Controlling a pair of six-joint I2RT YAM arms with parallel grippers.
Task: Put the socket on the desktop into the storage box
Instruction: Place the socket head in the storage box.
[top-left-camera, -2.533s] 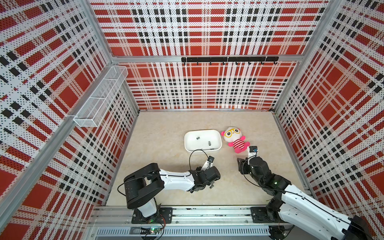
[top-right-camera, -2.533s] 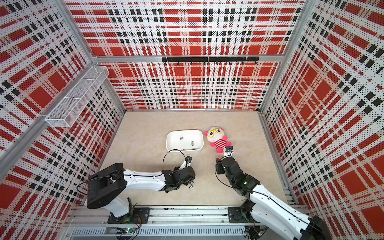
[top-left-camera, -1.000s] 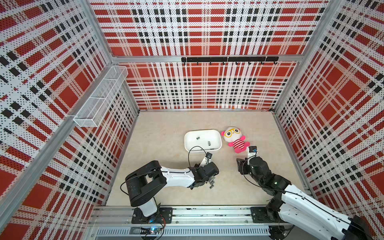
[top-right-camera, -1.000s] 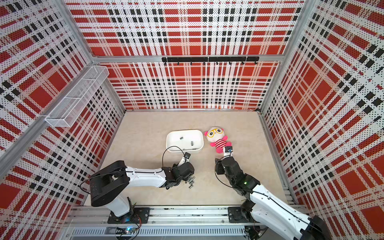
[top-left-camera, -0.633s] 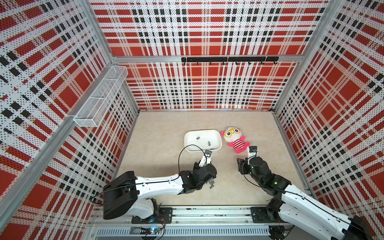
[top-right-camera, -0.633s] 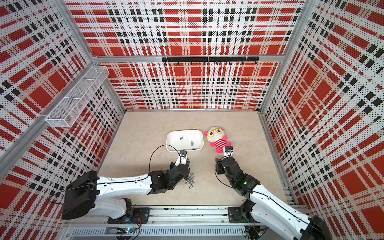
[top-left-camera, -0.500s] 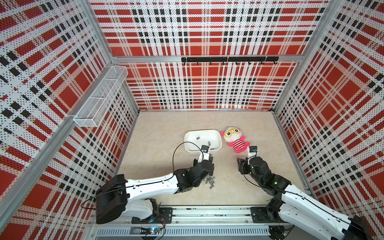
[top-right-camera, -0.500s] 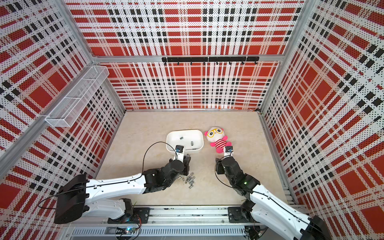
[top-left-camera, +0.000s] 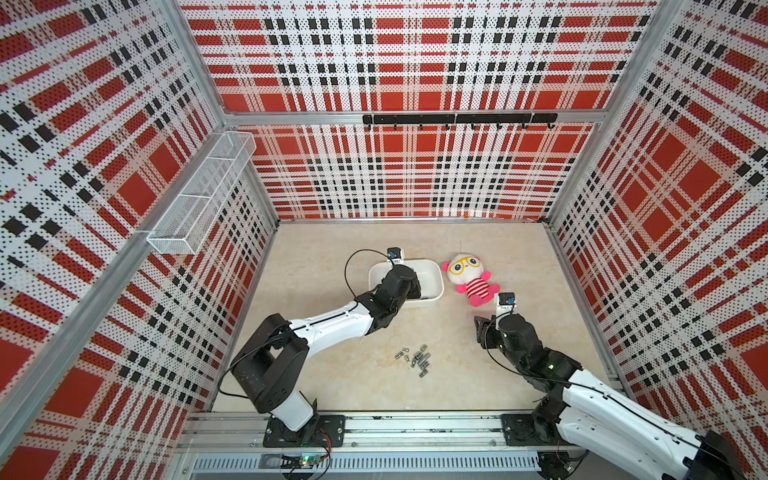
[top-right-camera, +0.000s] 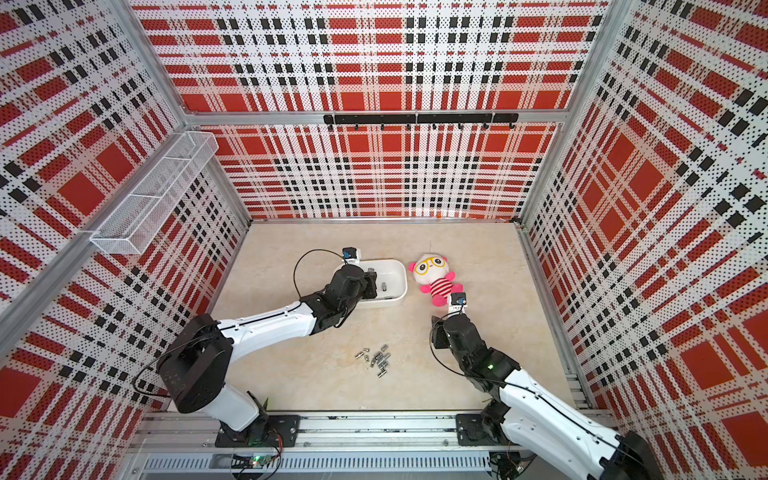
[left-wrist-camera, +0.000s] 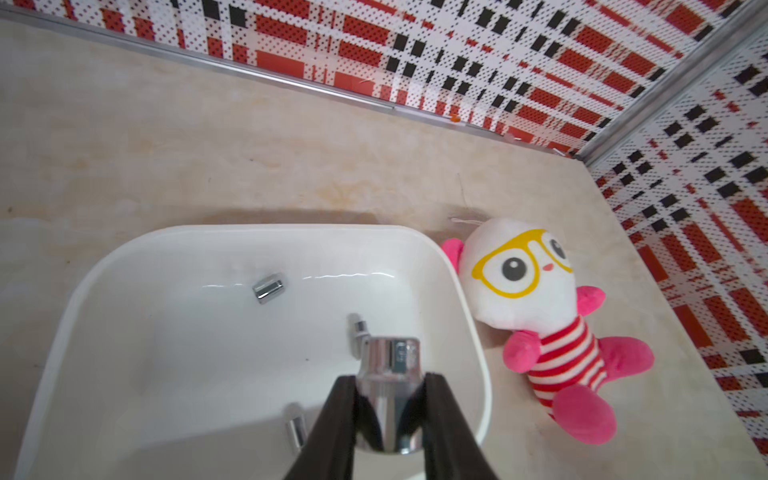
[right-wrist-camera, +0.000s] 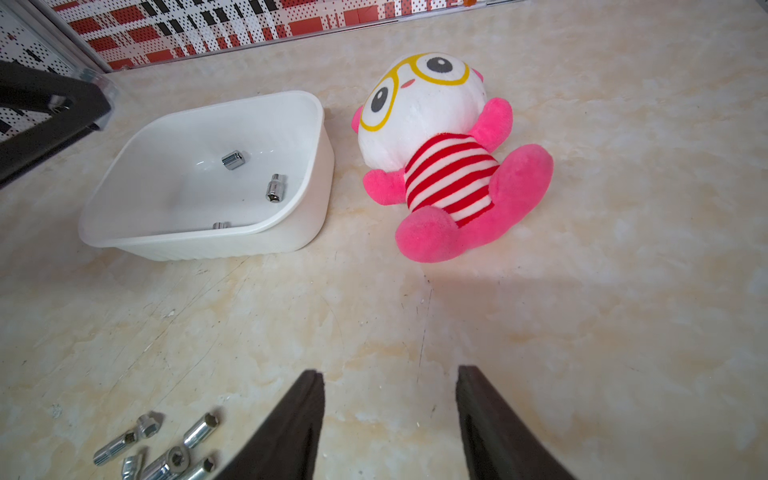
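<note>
Left wrist view: the left gripper (left-wrist-camera: 390, 378) is clamped on a chrome socket (left-wrist-camera: 392, 361), holding it above the inside of the white storage box (left-wrist-camera: 270, 228), toward the wall nearest the plush doll (left-wrist-camera: 536, 299). On the box floor lie three more sockets (right-wrist-camera: 233, 159), one of them half hidden behind the near wall in the right wrist view. In both top views the left arm reaches out over the box, while a loose heap of sockets (top-left-camera: 417, 359) sits on the desktop (top-left-camera: 324, 249) between the two arms, well apart from the box. The right gripper (right-wrist-camera: 390, 372) hovers over bare desktop, its jaws apart with nothing between them and the heap just beside it.

The step in hand looks like the drop-off of one socket. The next move calls for parting the left jaws while the socket hangs inside the walls, low enough that it does not bounce out or roll onto the doll's side. Judging by the heap, most of the job lies ahead.
</note>
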